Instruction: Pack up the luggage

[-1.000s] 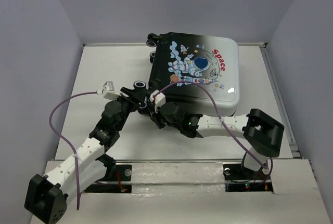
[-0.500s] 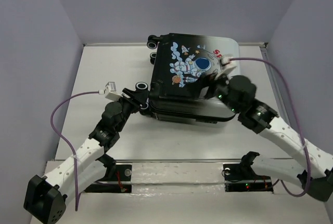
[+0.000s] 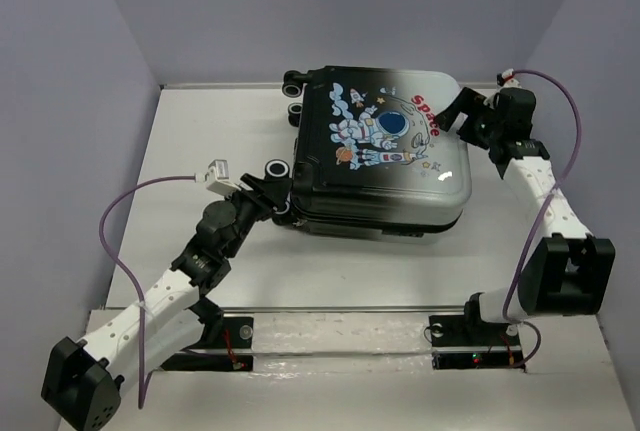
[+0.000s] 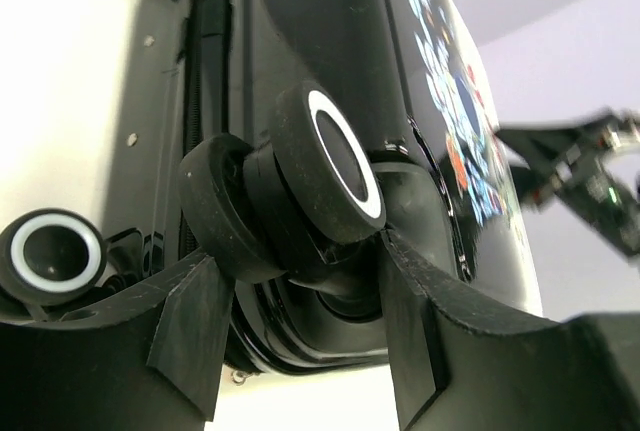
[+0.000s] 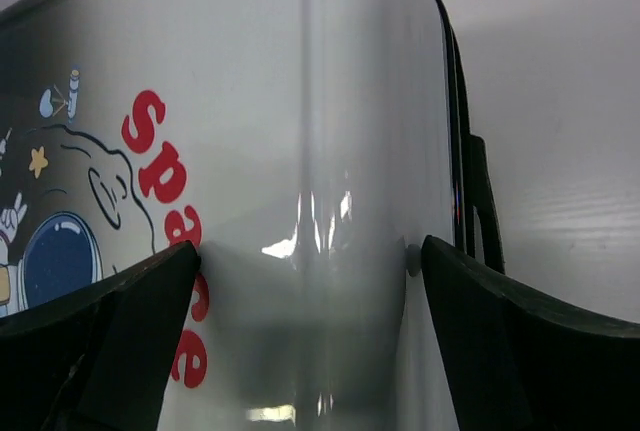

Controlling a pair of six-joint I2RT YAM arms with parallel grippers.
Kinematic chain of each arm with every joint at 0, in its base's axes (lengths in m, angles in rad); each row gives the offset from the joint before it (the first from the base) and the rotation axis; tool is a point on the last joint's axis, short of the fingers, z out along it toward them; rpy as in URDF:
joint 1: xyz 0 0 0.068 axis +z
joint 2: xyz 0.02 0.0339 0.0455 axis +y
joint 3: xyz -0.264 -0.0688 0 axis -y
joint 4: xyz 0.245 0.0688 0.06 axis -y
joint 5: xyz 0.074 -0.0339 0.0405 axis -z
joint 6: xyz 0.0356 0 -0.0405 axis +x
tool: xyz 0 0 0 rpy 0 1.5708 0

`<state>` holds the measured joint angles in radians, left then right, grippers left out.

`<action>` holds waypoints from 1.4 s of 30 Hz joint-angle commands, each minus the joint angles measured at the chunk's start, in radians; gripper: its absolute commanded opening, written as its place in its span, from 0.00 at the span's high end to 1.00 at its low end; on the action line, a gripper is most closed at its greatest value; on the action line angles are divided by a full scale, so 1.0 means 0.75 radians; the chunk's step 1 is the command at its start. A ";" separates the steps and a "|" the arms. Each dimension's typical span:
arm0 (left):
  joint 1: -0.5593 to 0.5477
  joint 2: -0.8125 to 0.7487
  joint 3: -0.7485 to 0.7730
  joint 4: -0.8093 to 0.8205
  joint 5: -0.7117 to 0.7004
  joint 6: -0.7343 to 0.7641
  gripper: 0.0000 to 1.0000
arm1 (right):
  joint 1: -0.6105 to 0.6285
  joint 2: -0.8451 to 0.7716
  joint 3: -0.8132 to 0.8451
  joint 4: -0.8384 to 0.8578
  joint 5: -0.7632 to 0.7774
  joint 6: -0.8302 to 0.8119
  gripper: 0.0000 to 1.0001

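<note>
Two end effectors meet the luggage (image 3: 385,166), which lies shut and flat on the surface (image 3: 200,131), astronaut print up, stretching between them. The left end effector (image 4: 300,251) is about half open, its fingers clamped on either side of a twin wheel (image 4: 310,176) at the case's corner; another wheel (image 4: 50,251) sits just beside its left finger. The right end effector (image 5: 308,249) is spread wide, straddling the white shell edge by the red "Space" lettering; whether its fingers touch cannot be told.

White arm links (image 3: 165,296) with small holes, black joint housings (image 3: 572,273), thin purple cables (image 3: 103,226), black tool fingers (image 4: 190,331).
</note>
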<state>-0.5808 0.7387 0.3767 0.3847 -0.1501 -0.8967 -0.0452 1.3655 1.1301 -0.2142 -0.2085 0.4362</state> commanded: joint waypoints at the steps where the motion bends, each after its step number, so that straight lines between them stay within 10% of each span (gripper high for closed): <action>1: -0.193 0.052 -0.013 -0.004 0.241 0.402 0.94 | 0.036 0.228 0.166 0.024 -0.586 0.009 0.05; 14: -0.586 0.160 0.048 0.068 0.241 0.492 0.94 | 0.381 1.195 1.521 -0.197 -0.965 0.177 0.03; 20: -0.598 0.244 0.115 0.135 0.270 0.510 0.94 | 0.394 1.227 1.788 -0.197 -0.968 0.218 0.02; 25: -0.598 0.306 0.234 0.117 0.268 0.588 0.81 | 0.394 0.790 1.435 -0.197 -0.784 -0.021 0.01; 30: -0.598 0.196 0.314 -0.081 0.143 0.641 0.02 | 0.406 0.289 0.867 -0.122 -0.494 -0.168 0.00; 34: -0.596 0.065 0.304 -0.284 0.100 0.607 0.01 | 0.406 -0.106 0.268 0.071 -0.399 -0.136 0.02; 38: -0.592 -0.036 0.308 -0.415 0.120 0.521 0.01 | 0.420 -0.401 -0.203 0.197 -0.430 -0.073 0.33; 40: -0.590 -0.044 0.328 -0.462 0.122 0.486 0.01 | 0.433 -0.611 -0.493 0.318 -0.420 -0.026 0.85; 42: -0.588 -0.010 0.357 -0.495 0.145 0.478 0.01 | 0.433 -0.779 -0.700 0.367 -0.413 -0.001 0.93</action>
<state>-1.0256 0.7109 0.5777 0.0990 -0.0418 -0.5037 0.2764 0.9184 0.8669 -0.0185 -0.5507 0.3801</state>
